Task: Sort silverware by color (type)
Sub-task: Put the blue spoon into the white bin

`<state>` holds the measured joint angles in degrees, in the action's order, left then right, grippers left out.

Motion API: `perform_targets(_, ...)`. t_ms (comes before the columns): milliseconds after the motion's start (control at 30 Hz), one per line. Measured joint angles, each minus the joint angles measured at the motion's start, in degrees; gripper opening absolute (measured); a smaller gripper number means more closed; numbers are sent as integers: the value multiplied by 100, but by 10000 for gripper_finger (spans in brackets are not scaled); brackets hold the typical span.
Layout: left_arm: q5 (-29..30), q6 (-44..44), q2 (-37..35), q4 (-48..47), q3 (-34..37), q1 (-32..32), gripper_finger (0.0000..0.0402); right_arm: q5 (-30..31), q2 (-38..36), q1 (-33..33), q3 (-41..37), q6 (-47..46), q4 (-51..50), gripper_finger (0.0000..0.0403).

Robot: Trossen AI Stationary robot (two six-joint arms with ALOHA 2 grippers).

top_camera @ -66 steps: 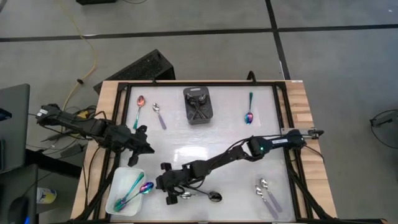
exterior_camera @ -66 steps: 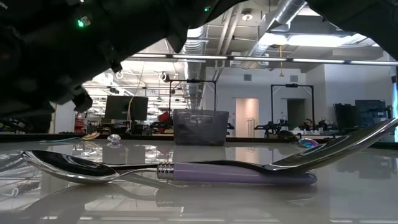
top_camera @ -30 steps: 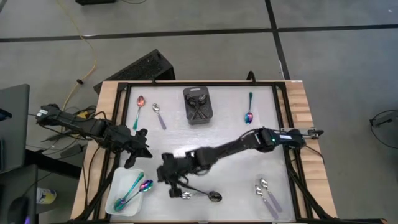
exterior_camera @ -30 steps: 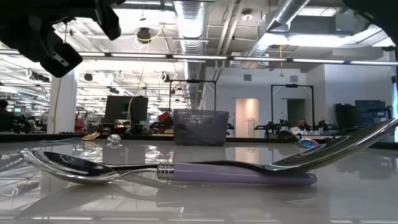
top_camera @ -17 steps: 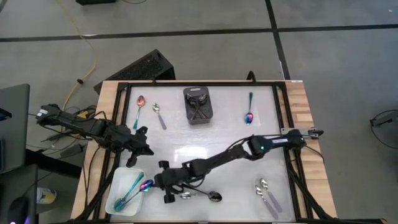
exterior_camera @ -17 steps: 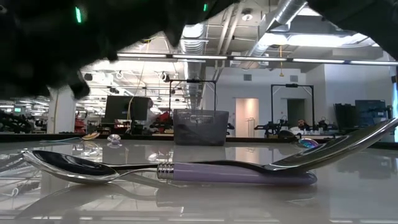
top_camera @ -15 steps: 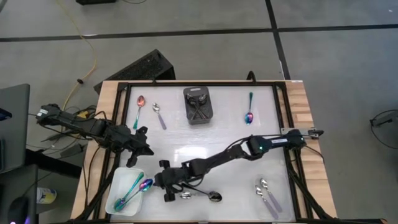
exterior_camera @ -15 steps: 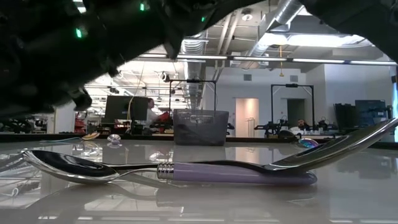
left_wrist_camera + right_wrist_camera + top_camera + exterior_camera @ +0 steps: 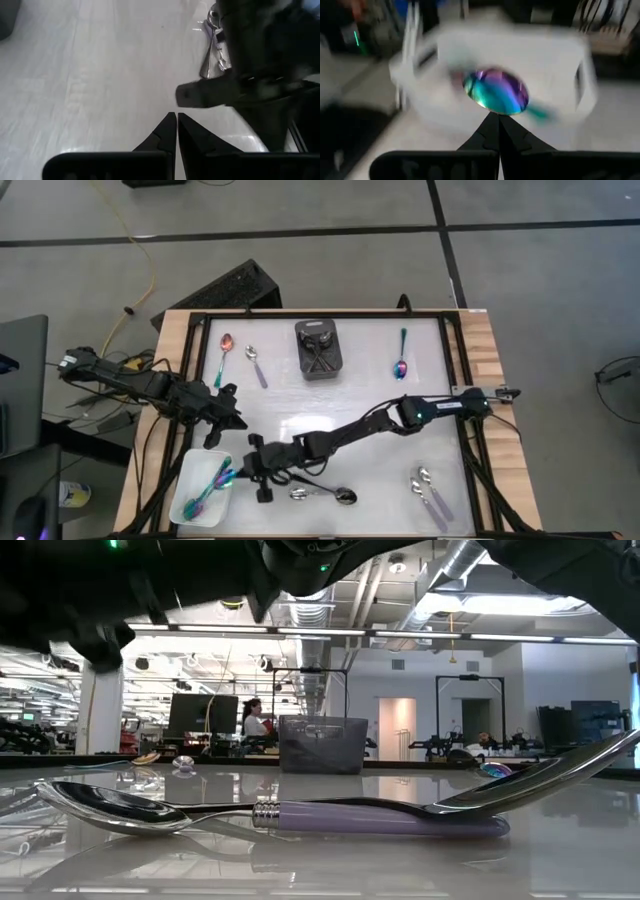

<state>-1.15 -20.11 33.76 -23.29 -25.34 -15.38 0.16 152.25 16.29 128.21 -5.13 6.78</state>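
Tally from my station, high view:
- Rainbow spoons: one upper left (image 9: pixel 225 343), one upper right (image 9: pixel 400 366), at least two in the tray at lower left (image 9: pixel 212 483); I cannot fix the exact number there.
- Silver spoons: one upper left (image 9: pixel 255 366), one lower centre (image 9: pixel 320 494), two lower right (image 9: pixel 430 492).
- Black spoons (image 9: pixel 318 356): one lower centre, the others in the bin, uncountable.
- Tray (image 9: pixel 186 480): one.
- Bin (image 9: pixel 318 330): one.

Robotics lab: exposed ceiling ducts (image 9: pixel 320 590), strip lights, monitor (image 9: pixel 203 712), equipment racks beyond table.
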Motion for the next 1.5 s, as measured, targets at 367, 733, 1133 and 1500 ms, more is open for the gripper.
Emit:
perform_targets(367, 7, 15, -2, 7, 0, 0, 0, 2, -15, -500, 8, -539, 923, 20)
perform_targets(733, -158, 12, -3, -229, 0, -2, 0, 405, -1070, -285, 1, 628, -1938, 20)
perform_targets(1133, 418, 489, -2, -345, 0, -2, 0, 1220, -3116, 157, -262, 408, -7884, 21)
perform_targets(1500, 1617, 361, -2, -273, 0, -2, 0, 2356, -6184, 18, -5461, -549, -4718, 21)
